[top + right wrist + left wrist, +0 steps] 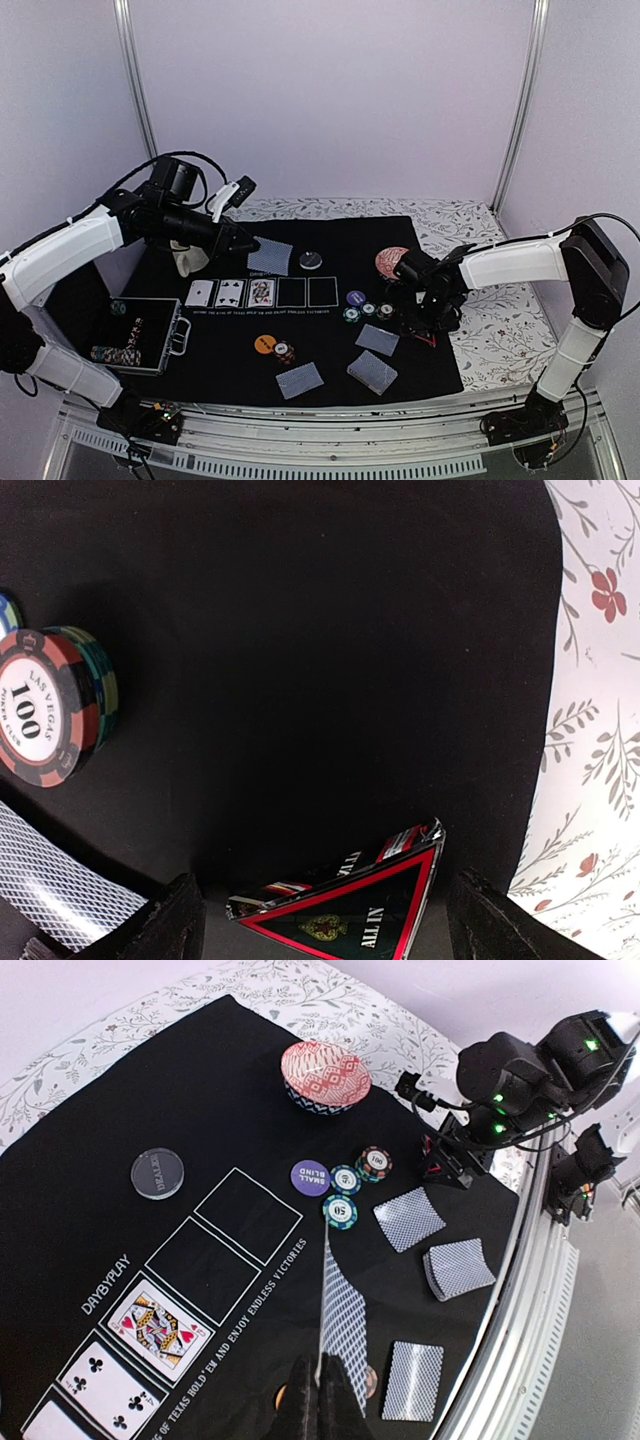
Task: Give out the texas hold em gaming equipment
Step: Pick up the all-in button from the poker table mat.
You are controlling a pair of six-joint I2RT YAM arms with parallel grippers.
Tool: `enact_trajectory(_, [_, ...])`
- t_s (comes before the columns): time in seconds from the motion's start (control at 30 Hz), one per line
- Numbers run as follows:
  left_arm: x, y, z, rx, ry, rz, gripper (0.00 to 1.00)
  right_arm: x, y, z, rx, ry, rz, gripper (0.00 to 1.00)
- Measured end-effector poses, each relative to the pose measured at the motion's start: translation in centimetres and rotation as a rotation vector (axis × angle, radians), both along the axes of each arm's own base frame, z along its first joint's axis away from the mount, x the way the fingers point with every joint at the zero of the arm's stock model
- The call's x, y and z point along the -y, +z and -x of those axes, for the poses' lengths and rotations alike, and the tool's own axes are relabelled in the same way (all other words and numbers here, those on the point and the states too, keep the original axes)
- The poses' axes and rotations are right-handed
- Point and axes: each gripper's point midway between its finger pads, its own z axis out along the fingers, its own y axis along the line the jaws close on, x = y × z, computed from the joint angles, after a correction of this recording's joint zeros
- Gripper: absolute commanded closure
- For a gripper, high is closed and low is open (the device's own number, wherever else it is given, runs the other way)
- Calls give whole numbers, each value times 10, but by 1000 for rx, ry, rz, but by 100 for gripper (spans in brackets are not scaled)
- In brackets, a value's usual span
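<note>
Left gripper (320, 1380) sits at the bottom edge, jaws pinched tight on one blue-grey patterned playing card (345, 1320), which is seen almost edge-on over the black mat (120, 1110). On the mat are a grey dealer disc (158, 1173), two empty card outlines, a face-up court card (160, 1325) and a clubs card (105, 1385), with a purple small-blind disc (309, 1174) just beside three striped chips (346, 1180) and a red patterned bowl (325, 1077) beyond them. To the right lie a single face-down card (409, 1218), a card stack (459, 1267) and another face-down card (413, 1381) near the desk edge, with the other arm (530, 1070) at top right showing green lights.
</note>
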Motion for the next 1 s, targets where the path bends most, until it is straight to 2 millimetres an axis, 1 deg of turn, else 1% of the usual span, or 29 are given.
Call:
enact_trajectory(0.1, [0, 2, 1, 5, -1, 2, 100, 1, -1, 1, -2, -3, 0, 30])
enact_trajectory(0.27, [0, 2, 1, 6, -1, 2, 100, 1, -2, 1, -2, -8, 0, 38])
enact_trajectory(0.43, [0, 2, 1, 7, -1, 2, 100, 4, 0, 3, -9, -6, 13, 43])
enact_trajectory(0.53, [-1, 2, 0, 8, 2, 0, 100, 6, 5, 4, -16, 1, 27, 44])
enact_trajectory(0.63, [-2, 2, -1, 13, 11, -6, 100, 4, 19, 0, 5, 9, 20, 46])
enact_trajectory(0.83, [-9, 10, -6, 48, 52, -7, 100, -7, 61, -15, 84, 28, -23, 47])
enact_trajectory(0.93, [-18, 12, -12, 63, 94, -2, 100, -13, 84, -21, 122, 47, -45, 48])
enact_trajectory(1.0, [-28, 13, -17, 73, 134, 5, 100, -23, 104, -28, 161, 70, -69, 48])
